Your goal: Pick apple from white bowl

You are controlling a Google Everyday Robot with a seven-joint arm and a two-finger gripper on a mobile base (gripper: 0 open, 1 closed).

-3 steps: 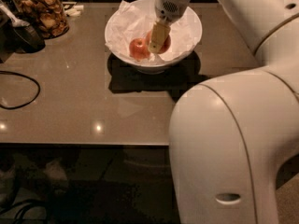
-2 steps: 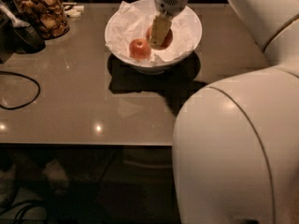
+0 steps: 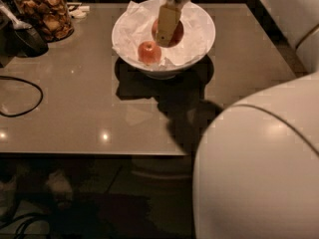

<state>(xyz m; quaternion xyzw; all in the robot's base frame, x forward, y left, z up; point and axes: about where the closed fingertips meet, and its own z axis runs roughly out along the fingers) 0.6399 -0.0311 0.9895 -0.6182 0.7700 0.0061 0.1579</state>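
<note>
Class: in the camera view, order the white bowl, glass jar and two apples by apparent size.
1. white bowl.
2. glass jar, cut off by the frame's edge.
3. The apple at the gripper, which hangs over the bowl; it is partly covered.
4. The loose apple.

Claw (image 3: 167,28) over the bowl (image 3: 164,72): white casing up top, tan lower down. Directly behind it, apple (image 3: 176,33), even deep orange-red. Just lower left of claw, second apple (image 3: 149,52), red with a pale yellowish patch. Bowl glossy white; paper lining (image 3: 133,28) white. Table (image 3: 89,108) grey-brown, pale light spots. Far left of claw: jar (image 3: 45,14) of brown snacks, black cable (image 3: 22,96). Lower right: white robot body (image 3: 259,173).
</note>
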